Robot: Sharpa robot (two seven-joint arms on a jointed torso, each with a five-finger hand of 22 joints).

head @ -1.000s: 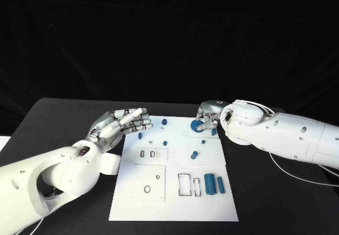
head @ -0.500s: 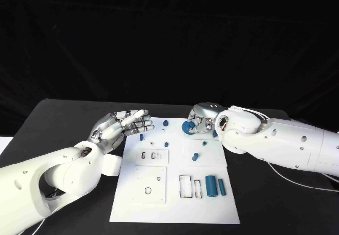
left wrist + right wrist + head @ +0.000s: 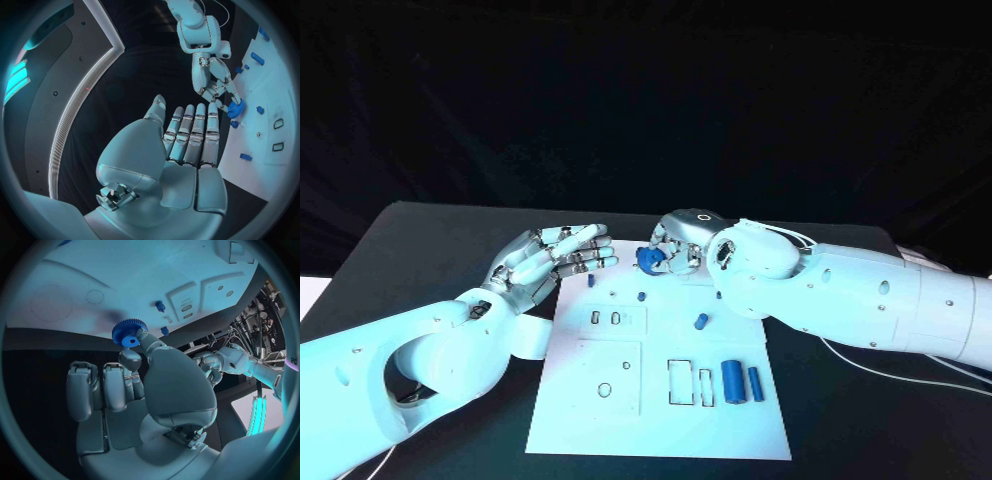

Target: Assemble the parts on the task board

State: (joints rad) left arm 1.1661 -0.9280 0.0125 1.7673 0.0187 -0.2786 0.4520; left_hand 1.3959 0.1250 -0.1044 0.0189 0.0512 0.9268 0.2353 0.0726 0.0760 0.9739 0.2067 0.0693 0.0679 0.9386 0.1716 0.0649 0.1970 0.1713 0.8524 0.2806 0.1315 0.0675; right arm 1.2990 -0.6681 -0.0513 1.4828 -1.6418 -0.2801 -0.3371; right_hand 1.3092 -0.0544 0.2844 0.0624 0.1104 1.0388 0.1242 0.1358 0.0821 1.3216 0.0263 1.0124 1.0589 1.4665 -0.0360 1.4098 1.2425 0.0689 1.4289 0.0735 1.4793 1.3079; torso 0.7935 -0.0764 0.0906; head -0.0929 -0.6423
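Observation:
My right hand (image 3: pixel 679 247) pinches a blue gear (image 3: pixel 651 260) over the far edge of the white task board (image 3: pixel 653 420); the gear (image 3: pixel 129 332) sits at its fingertips, and the gear (image 3: pixel 235 110) also shows beyond my left palm. My left hand (image 3: pixel 555 256) hovers thumb side up at the board's far left corner, fingers extended together, holding nothing. It appears again as the left hand (image 3: pixel 187 145) with flat fingers. Small blue pegs (image 3: pixel 642 296) stand on the board's far part. Two blue cylinders (image 3: pixel 733 381) lie near the board's right edge.
The board carries a raised plate with two slots (image 3: pixel 612 318), another plate with a round hole (image 3: pixel 604 387), and rectangular recesses (image 3: pixel 679 382). Black table (image 3: pixel 430 250) surrounds the board on all sides.
My right hand has carried the blue gear leftward along the board's far edge, closer to my left hand. The left hand has stayed near the board's far left corner.

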